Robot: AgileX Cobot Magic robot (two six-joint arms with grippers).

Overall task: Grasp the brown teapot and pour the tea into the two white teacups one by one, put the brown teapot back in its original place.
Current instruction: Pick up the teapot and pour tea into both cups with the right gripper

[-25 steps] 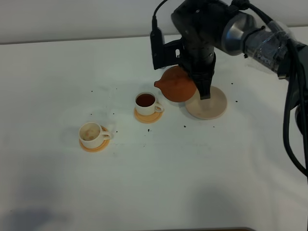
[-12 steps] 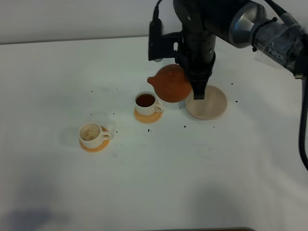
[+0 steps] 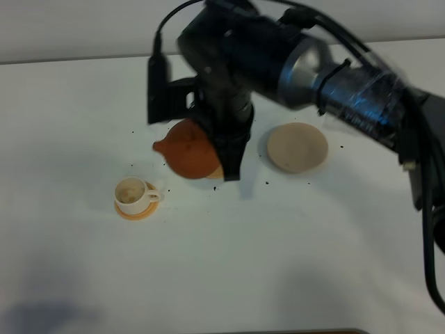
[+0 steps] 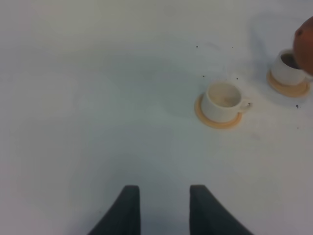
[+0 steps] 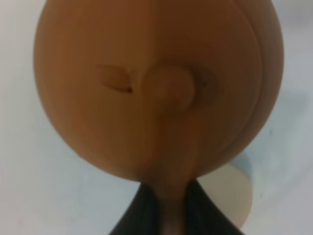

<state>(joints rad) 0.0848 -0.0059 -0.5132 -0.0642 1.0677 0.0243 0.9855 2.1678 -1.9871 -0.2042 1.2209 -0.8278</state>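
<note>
My right gripper is shut on the loop handle of the brown teapot and holds it in the air, spout pointing left. In the right wrist view the teapot fills the frame above the gripper. The pot hides the tea-filled white cup in the high view; only a bit of its orange coaster shows. The left wrist view shows that cup beside the teapot's edge. The empty white cup stands on its orange coaster, left of the spout. The beige disc is bare. My left gripper is open, far from the empty cup.
Dark tea specks dot the white table around the cups and the disc. The right arm's black body and cables stretch from the right edge over the table's back. A pale round thing shows under the teapot in the right wrist view.
My right arm has carried the teapot left, from beside the beige disc, over the filled cup, toward the empty cup. The disc is now fully uncovered. The cups have not moved.
</note>
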